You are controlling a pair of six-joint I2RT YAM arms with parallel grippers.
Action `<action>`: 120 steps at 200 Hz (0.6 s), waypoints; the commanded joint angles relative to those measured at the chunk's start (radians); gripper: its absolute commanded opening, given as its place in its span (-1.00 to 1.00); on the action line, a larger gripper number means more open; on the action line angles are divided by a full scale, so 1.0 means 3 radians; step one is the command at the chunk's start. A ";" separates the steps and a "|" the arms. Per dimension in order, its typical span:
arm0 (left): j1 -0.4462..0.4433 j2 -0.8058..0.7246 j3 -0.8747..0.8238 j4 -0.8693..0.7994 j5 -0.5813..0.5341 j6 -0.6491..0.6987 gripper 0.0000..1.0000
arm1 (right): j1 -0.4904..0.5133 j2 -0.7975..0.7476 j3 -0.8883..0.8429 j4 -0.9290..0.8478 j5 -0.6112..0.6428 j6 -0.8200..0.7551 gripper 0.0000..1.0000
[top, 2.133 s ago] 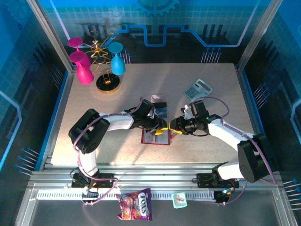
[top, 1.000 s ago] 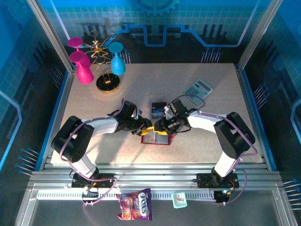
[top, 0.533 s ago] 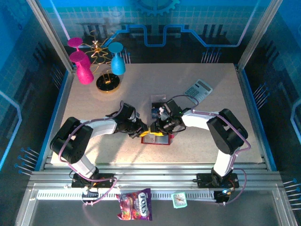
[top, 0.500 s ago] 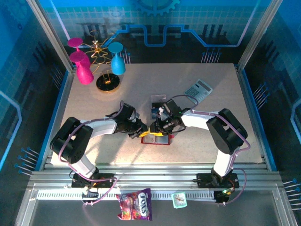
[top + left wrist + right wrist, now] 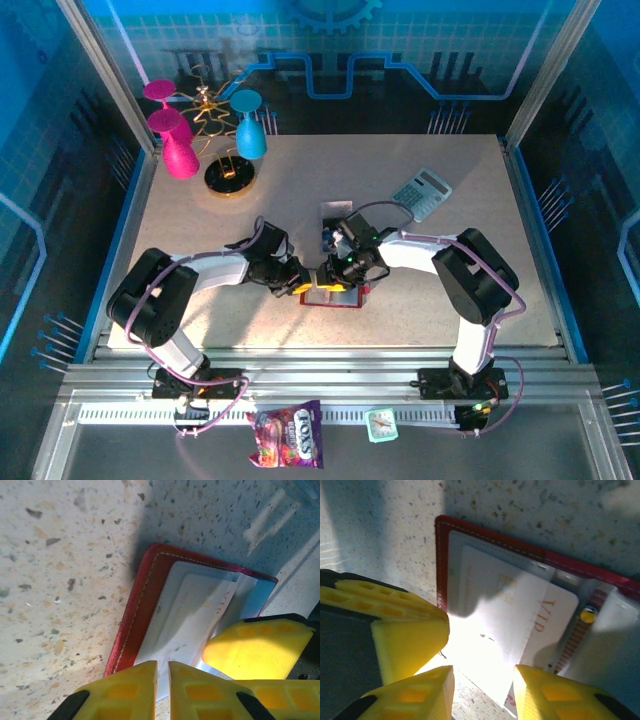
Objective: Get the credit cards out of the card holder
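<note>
Right now the white VIP card (image 5: pixel 510 610) lies in the grey pocket of the red card holder (image 5: pixel 441 570), and its near end pokes past the holder's edge toward me. The holder lies open and flat near the middle of the speckled surface (image 5: pixel 300 190), between my two arms.

My left claw (image 5: pixel 162 687) is pinched almost closed, with only a sliver of gap. It looks to have the holder's near edge between its fingers, though I can't make out the contact cleanly. My right claw (image 5: pixel 484 692) stands partly open, straddling the card's protruding end. One finger is close against the card's corner, but I see no clamp on it yet. The two claws sit right beside each other, nearly touching.

As I judge it, the step in hand is getting this card out. I want the left claw to act as an anchor and do nothing else. The right claw should close on the card alone, not on the pocket lip under it, and then draw straight along the pocket's line, low and slow. If the holder starts to drag, I'd stop and re-seat the anchor.

The grey calculator (image 5: pixel 421 190) sits well apart toward the far right, out of the way.
</note>
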 commanded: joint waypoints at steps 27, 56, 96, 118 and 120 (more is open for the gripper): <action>0.0011 0.0032 -0.0029 -0.0079 -0.0041 0.0060 -0.70 | 0.0045 0.0079 0.0105 -0.0230 0.0107 -0.0123 -0.21; 0.0009 0.0027 -0.0021 -0.0094 -0.0040 0.0063 -0.70 | 0.0056 0.0067 0.0159 -0.0378 0.0203 -0.0190 -0.19; 0.0010 0.0035 -0.0027 -0.0085 -0.0031 0.0060 -0.70 | 0.0061 -0.0007 0.0206 -0.0518 0.0295 -0.0248 -0.17; 0.0012 0.0035 -0.0010 -0.0094 -0.0018 0.0063 -0.70 | 0.0062 -0.0051 0.0232 -0.0549 0.0294 -0.0253 -0.17; 0.0009 0.0035 -0.0006 -0.0097 -0.0018 0.0061 -0.70 | 0.0064 -0.0053 0.0236 -0.0552 0.0293 -0.0253 -0.17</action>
